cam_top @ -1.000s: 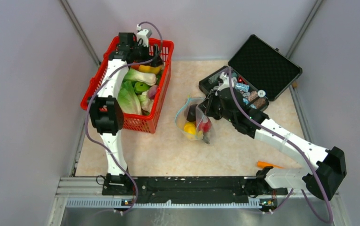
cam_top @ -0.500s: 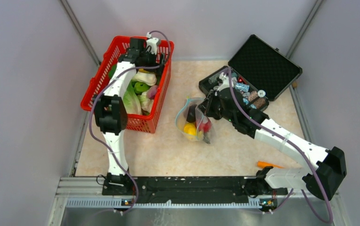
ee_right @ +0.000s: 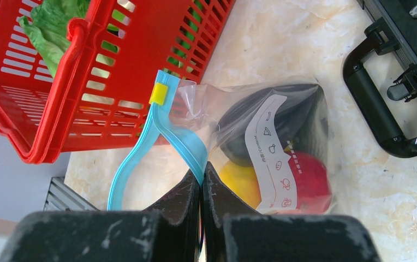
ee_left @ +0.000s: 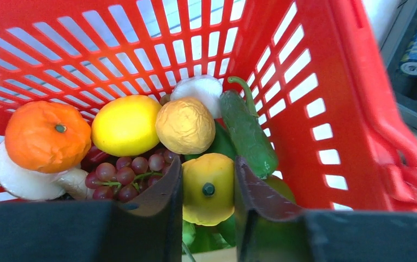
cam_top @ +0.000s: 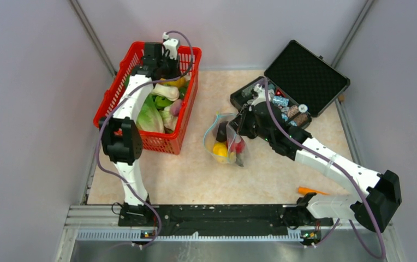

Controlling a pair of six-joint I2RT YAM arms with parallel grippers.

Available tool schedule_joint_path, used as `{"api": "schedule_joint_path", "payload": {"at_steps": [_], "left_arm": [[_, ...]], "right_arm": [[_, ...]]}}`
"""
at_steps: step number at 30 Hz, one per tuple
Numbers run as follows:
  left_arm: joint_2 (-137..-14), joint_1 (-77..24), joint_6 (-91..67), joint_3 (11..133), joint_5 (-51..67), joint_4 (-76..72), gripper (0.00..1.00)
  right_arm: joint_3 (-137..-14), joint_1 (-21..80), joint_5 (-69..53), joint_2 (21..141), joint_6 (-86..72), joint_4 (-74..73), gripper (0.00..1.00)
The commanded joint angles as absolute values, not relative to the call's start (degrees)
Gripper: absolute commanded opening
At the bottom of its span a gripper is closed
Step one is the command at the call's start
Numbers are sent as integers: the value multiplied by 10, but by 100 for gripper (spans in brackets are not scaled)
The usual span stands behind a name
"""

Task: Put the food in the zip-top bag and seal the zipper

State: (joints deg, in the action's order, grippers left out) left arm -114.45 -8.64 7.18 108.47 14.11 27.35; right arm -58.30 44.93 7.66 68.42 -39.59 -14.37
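Red mesh basket [cam_top: 165, 143], light-blue zipper [ee_right: 165, 134], yellow pepper [ee_left: 208, 188].

The marble-look table [cam_top: 272, 174] carries a red basket [cam_top: 165, 143] under the left gripper, a clear bag [cam_top: 225, 143], a black case [cam_top: 299, 82], an orange stick [cam_top: 311, 191]

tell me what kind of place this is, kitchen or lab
Most likely a robot test cell, not a kitchen: plain grey partition walls box in a marble-look table, and the red basket holds toy food only.
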Motion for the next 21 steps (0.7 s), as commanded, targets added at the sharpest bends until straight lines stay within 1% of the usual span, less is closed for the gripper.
{"api": "schedule_joint_path", "payload": {"at_steps": [1, 6, 8, 12, 15, 16, 18, 21], "left_arm": [[-1082, -90, 46, 1065, 170, 280, 19], [-1039, -89, 36, 1022, 182, 248, 17], [-1027, -88, 35, 1011, 182, 243, 13], [-1009, -86, 29, 1009, 194, 251, 10], [-969, -86, 9, 975, 186, 223, 1], [-950, -85, 2, 960, 184, 194, 0], [-912, -85, -22, 904, 191, 145, 0], [-876, -85, -35, 879, 201, 129, 0]], "right_arm": [[-607, 448, 82, 666, -390, -131, 0], [-606, 448, 83, 666, -389, -127, 1], [-606, 448, 82, 666, -389, -126, 1], [-600, 448, 83, 664, -391, -123, 1], [-596, 448, 83, 659, -391, -121, 1], [-596, 448, 84, 659, -392, -121, 1], [-595, 448, 87, 658, -392, -121, 1], [-595, 448, 91, 657, -390, -119, 1]]}}
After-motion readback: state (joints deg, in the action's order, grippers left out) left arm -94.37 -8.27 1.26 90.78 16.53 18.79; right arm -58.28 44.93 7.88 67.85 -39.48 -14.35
